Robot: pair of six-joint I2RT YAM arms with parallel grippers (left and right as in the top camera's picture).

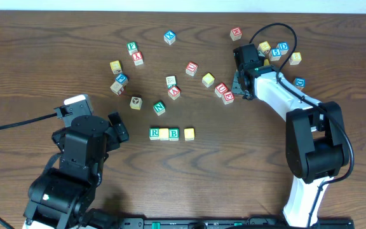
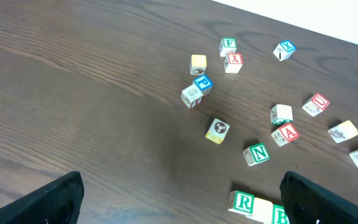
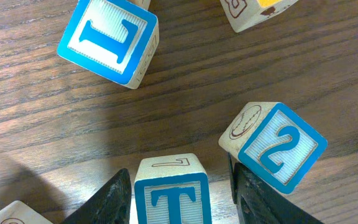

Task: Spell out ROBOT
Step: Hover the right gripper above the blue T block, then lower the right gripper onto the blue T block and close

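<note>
**Worktop** (image 1: 43,38): dark wood, with cubes scattered over the far half.

**Arms:** My right arm (image 1: 278,95) reaches into the far-right cluster. My left arm (image 1: 75,159) sits at the near left, over bare wood.

**Left pincer** (image 2: 188,205): jaws spread wide, nothing between them.

**Right pincer** (image 3: 179,179): jaws partly closed, one finger on either side of the T cube (image 3: 173,202). I cannot tell whether the pads press on it or only flank it.

**Word row, near centre:** The R cube (image 1: 154,133), first yellow cube (image 1: 164,133) and B cube (image 1: 174,133) touch in a line. The second yellow cube (image 1: 189,133) is just beside the B cube, across a small gap. The T cube's slot, to the right of that, is bare. The T cube is well apart from it, in the far-right cluster.

**Risks from here:**
1. The 2 cube (image 3: 278,152) sits at an angle just beside one finger. Closing or lifting could drag it along or wedge it against the T cube.
2. An off-centre hold would let the T cube twist or slip on the lift.
3. The L cube (image 3: 107,40) lies near, ahead of the jaws. Any forward creep would nudge it.
4. The route to the row passes the red-lettered cubes (image 1: 224,92). A low carry would clip them.
5. Setting down too tight would shove the second yellow cube and break the line. The N cube (image 1: 159,107) is near, behind the row.
</note>
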